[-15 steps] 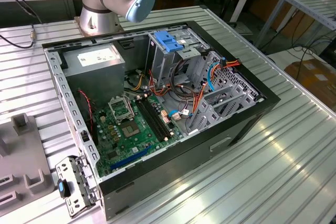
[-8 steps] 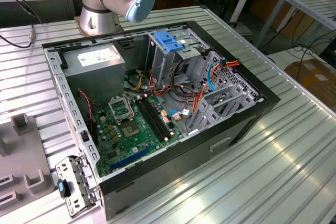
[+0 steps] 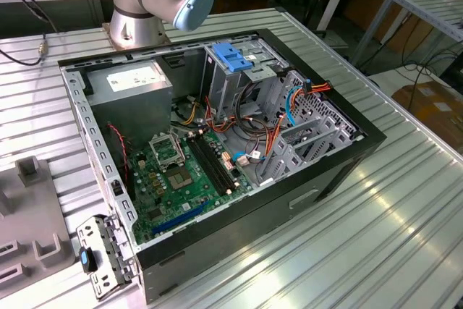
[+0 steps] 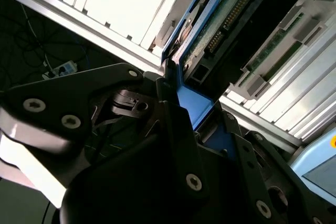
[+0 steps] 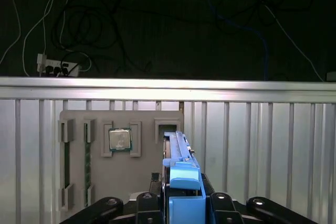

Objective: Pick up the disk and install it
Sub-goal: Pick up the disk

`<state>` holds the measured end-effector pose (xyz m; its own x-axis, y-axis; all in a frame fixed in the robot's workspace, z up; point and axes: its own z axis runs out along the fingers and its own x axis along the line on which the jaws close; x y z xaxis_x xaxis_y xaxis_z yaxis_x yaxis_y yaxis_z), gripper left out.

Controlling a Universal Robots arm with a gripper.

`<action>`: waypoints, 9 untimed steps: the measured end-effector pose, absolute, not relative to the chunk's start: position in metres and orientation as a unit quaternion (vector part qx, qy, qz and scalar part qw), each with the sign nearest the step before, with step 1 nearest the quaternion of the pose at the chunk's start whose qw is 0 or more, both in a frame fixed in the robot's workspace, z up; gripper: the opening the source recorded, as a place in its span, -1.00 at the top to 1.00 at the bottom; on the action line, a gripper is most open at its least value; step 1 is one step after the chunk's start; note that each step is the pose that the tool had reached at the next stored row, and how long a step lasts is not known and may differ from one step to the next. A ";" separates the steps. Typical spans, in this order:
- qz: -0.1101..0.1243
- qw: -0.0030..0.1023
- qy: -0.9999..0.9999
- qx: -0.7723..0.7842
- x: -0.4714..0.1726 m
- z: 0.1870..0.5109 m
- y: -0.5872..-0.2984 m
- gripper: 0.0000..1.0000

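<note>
My gripper [image 5: 181, 199] is shut on the disk [image 5: 177, 153]. I see the disk edge-on, with its blue plastic rail between the black fingers [image 5: 216, 201]. In the second wrist view the gripper [image 4: 185, 109] clamps the same blue rail. The disk's [image 4: 227, 18] green circuit-board face runs away from the fingers. The disk is held over a grey fixture plate [image 5: 142, 177] on the ribbed metal table; whether it touches the plate I cannot tell. The open computer case [image 3: 340, 171] lies on the table in the exterior view, with a metal drive cage with a blue handle [image 3: 231, 57] at its far side.
The fixture plate carries a square processor chip [image 5: 119, 140] and a memory stick [image 5: 66, 165] in pockets. Inside the case are a grey power supply box [image 3: 134, 83], a green motherboard [image 3: 181, 179] and loose orange and blue cables [image 3: 289, 103]. The arm's base [image 3: 137, 27] stands behind the case.
</note>
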<state>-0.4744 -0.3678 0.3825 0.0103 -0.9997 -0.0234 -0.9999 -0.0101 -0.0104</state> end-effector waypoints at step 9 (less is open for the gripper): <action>0.005 0.012 0.703 -0.711 -0.474 0.389 -0.368 0.25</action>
<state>-0.4744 -0.3678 0.3895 0.0103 -0.9997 -0.0235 -0.9999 -0.0101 -0.0103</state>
